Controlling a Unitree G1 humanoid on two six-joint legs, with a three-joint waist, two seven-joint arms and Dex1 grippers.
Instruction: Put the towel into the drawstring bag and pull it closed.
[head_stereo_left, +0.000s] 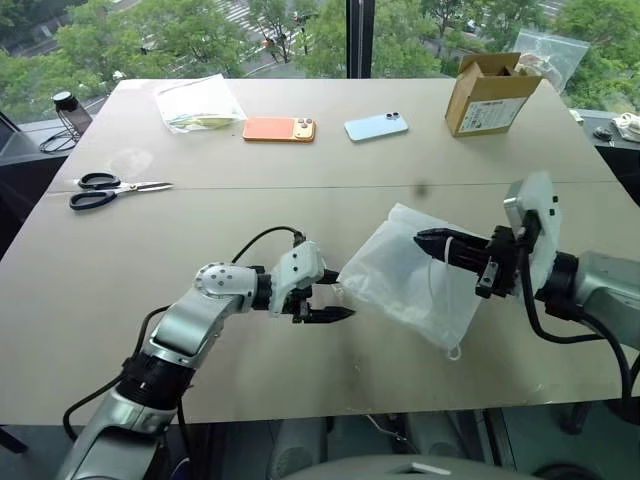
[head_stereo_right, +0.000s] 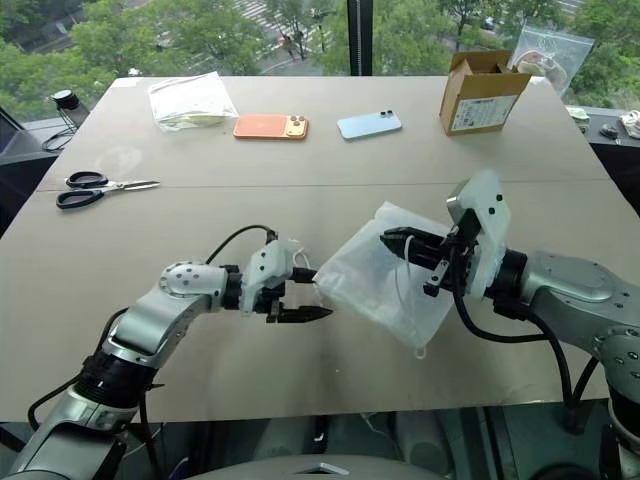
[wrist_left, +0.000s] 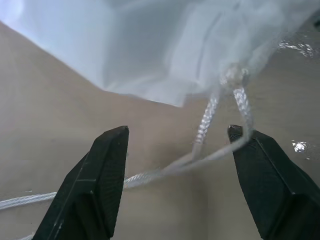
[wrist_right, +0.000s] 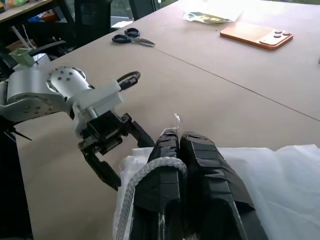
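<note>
The white drawstring bag (head_stereo_left: 405, 280) hangs tilted over the table between my two grippers. My right gripper (head_stereo_left: 420, 240) is shut, with a white cord (wrist_right: 150, 167) of the bag looped at its fingers, holding the bag's upper right side off the table. My left gripper (head_stereo_left: 335, 297) stands open at the bag's lower left corner. In the left wrist view another cord (wrist_left: 205, 122) runs from the bag's knotted corner down between its spread fingers (wrist_left: 107, 165), touching the one on the other side. The towel is hidden from view.
Along the table's far side lie scissors (head_stereo_left: 115, 190), a clear plastic bag (head_stereo_left: 198, 102), an orange phone (head_stereo_left: 279, 129), a blue phone (head_stereo_left: 376, 126) and an open cardboard box (head_stereo_left: 490, 93). The table's front edge (head_stereo_left: 330, 405) runs well below the grippers.
</note>
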